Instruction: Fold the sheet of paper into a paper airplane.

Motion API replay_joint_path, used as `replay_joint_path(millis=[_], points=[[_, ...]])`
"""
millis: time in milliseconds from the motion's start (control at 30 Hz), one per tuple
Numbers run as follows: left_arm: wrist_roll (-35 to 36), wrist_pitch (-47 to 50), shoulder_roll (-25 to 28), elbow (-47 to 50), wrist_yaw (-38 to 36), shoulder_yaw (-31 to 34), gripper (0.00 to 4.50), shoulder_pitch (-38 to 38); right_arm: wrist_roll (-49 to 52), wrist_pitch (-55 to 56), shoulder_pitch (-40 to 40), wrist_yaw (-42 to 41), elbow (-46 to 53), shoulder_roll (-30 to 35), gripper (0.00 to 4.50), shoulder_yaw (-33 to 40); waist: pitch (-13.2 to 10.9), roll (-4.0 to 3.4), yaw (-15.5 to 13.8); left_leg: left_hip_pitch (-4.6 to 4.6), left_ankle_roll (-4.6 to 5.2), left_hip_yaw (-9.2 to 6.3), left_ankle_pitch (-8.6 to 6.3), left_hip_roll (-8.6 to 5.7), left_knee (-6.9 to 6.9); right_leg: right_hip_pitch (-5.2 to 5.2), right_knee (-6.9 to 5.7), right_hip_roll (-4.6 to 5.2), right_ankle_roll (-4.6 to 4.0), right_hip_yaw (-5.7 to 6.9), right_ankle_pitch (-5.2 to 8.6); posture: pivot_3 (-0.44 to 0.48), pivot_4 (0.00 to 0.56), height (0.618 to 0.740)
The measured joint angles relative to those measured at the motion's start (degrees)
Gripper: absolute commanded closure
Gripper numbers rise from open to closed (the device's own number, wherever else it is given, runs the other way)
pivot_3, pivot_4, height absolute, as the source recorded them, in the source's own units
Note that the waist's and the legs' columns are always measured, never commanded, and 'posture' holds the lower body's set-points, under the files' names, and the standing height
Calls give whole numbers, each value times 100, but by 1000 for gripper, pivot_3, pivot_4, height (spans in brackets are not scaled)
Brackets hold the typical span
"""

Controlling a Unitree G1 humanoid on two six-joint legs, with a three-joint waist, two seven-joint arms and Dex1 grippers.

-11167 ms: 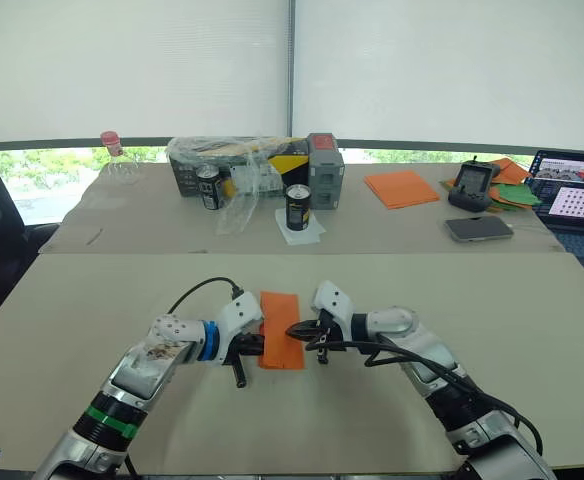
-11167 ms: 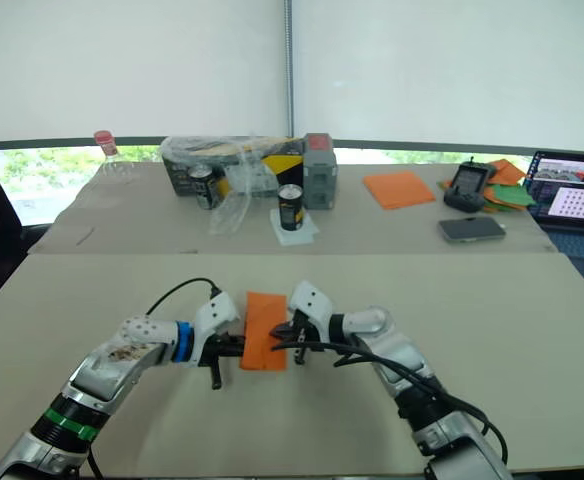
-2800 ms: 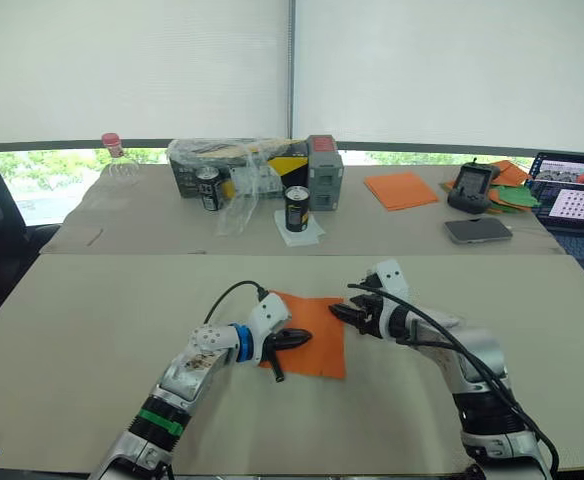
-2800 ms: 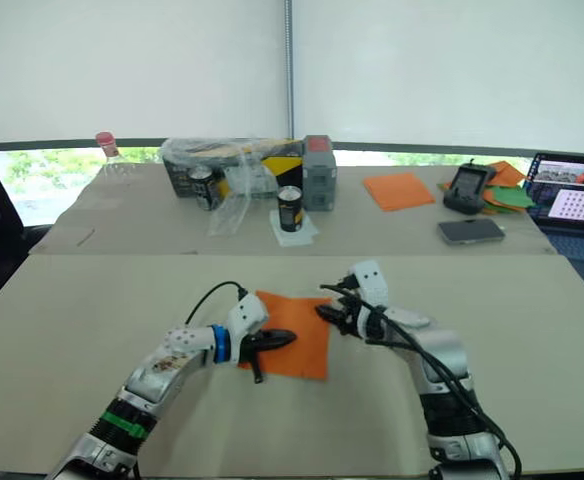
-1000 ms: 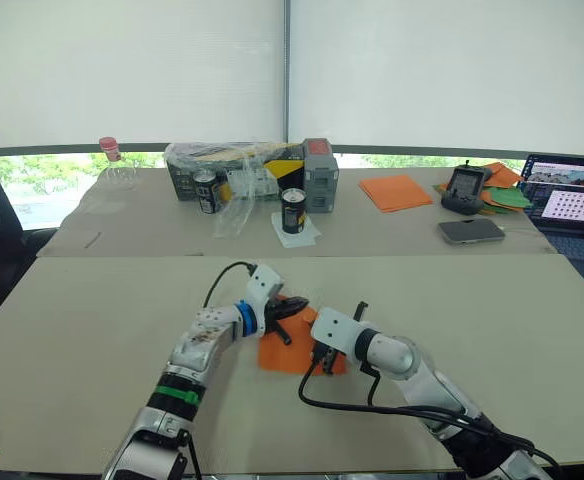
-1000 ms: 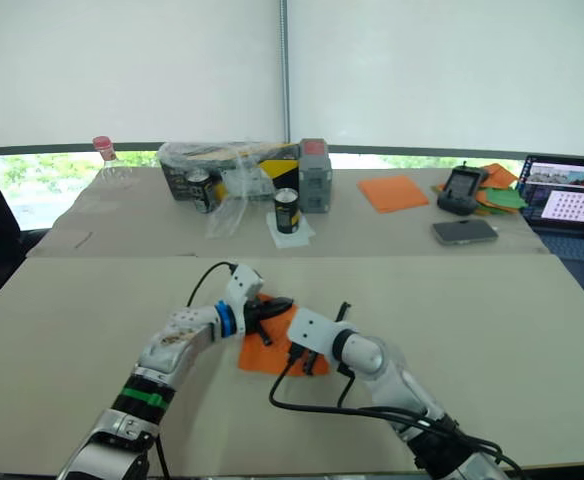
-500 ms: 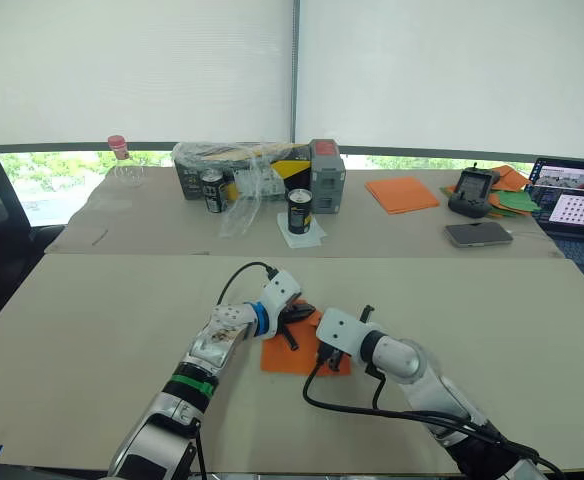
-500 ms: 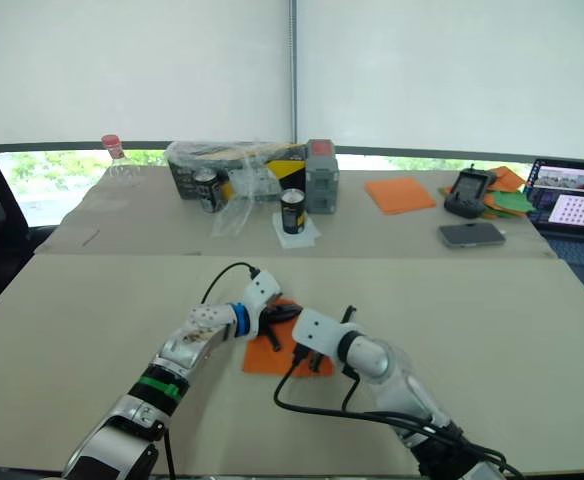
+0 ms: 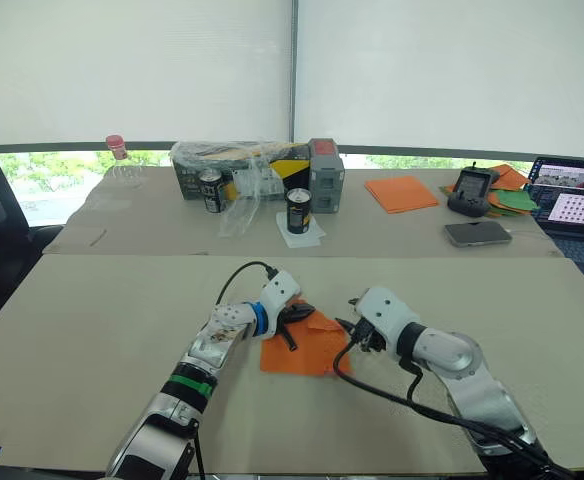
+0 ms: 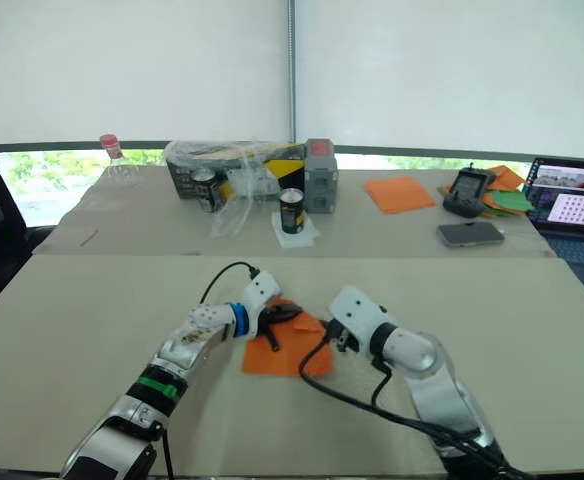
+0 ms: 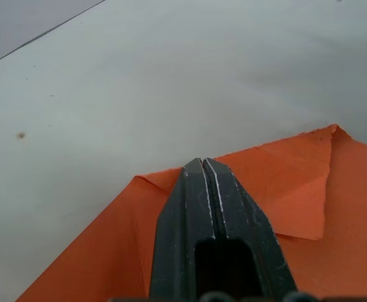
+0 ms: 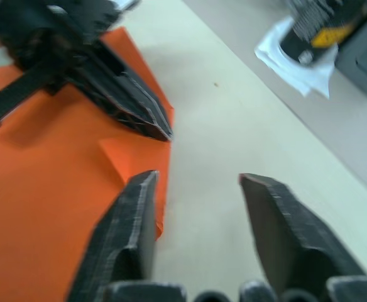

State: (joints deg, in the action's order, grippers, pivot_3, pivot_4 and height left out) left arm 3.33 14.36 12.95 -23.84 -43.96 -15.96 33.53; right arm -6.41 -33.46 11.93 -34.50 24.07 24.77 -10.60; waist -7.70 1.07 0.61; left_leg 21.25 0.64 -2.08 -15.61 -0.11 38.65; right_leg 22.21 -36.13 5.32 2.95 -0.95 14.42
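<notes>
On table | left tool (image 11: 203, 165) closed, pressing sheet of paper (image 9: 307, 345) | right tool (image 12: 196, 182) open beside it

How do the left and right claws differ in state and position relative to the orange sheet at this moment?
The left claw is shut, its tips pressing down on the sheet of paper near a folded-over corner; the right claw is open. The left claw rests over the sheet's far edge, while the right claw sits at the sheet's right edge, one finger over the paper and the other over the bare table. Both have two black fingers and point toward the same corner.
</notes>
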Motion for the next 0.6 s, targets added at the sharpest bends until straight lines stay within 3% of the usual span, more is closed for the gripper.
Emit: replay_joint_path(millis=[133,333,600], points=[[-2,2,-7,54,20,7,4500,-43,66,-256,174,250,-590,-321,4485,-21,0,0,5,1,0,1,0,-1,0,1,0,1,0,-1,0,0,150,740],[-2,15,-23,99,35,2,4500,-68,82,-416,664,577,-1245,-681,4485,-73,-1,-2,-9,2,0,-2,0,-2,-1,3,-1,1,0,1,0,0,150,740],[-2,78,4,185,76,17,4500,-116,491,-835,455,469,-1111,-838,4485,-40,0,-3,11,1,1,-5,0,0,-1,3,-2,-1,0,0,0,0,150,740]])
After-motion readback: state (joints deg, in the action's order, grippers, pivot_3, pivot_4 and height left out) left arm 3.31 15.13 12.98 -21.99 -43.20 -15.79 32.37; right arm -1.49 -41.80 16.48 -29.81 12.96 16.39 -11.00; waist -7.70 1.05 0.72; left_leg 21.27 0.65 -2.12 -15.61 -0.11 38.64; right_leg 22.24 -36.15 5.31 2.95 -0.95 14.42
